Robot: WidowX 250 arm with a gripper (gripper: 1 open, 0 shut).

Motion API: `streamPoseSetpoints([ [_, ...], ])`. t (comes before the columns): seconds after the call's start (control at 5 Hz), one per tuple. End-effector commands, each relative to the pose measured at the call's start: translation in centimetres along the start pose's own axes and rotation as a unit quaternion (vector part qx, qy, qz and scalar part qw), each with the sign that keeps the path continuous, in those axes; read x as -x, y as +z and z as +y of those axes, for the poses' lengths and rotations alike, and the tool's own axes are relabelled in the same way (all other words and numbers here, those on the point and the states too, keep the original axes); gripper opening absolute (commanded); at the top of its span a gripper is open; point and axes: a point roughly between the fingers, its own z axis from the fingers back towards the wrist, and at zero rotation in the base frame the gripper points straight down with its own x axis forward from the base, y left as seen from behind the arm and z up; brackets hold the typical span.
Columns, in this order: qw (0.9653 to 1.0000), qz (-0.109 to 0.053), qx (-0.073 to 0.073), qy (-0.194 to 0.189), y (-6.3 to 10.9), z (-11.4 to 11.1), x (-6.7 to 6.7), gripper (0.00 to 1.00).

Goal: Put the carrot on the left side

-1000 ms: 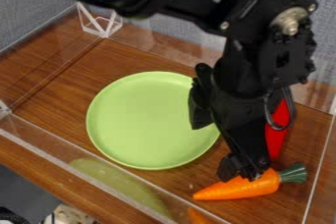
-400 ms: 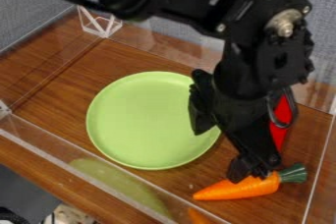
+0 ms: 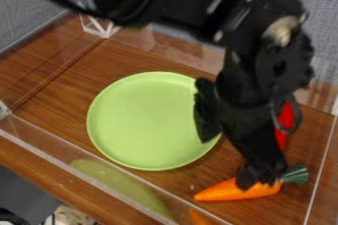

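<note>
- Slightly lower and further right than a second ago: the black end effector [image 3: 268, 173] has crept down onto the small orange tapered toy carrot with a dark green stem tip [image 3: 244, 187]; this frame is motion-blurred.
- End effector open, jaws spread wide, nothing gripped; fingertips look at or just above the carrot's back, contact unclear.
- Carrot hasn't moved: lies flat on the brown wooden worktop [image 3: 53, 71] directly under the end effector, stem to the right.
- Round lime-green plastic plate [image 3: 138, 120] sits left of the end effector, just beside it.
- Red rectangular block [image 3: 284, 130] is behind the end effector, mostly hidden.
- Judgement: still in approach; grasp not yet made, carrot not yet moved left.
</note>
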Motion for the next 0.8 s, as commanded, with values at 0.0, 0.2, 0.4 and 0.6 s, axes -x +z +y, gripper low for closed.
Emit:
streamPoseSetpoints([
  [0.0, 0.9993, -0.025, 0.014, -0.023, -1.4, 0.1, 0.1, 1.00],
  [0.2, 0.9985, -0.037, 0.021, -0.036, -2.9, 0.0, 0.3, 1.00],
  [0.4, 0.9977, -0.044, 0.029, -0.043, -4.1, -0.3, 0.2, 1.00],
  [0.6, 0.9970, -0.051, 0.036, -0.046, -5.3, -0.6, 0.1, 1.00],
])
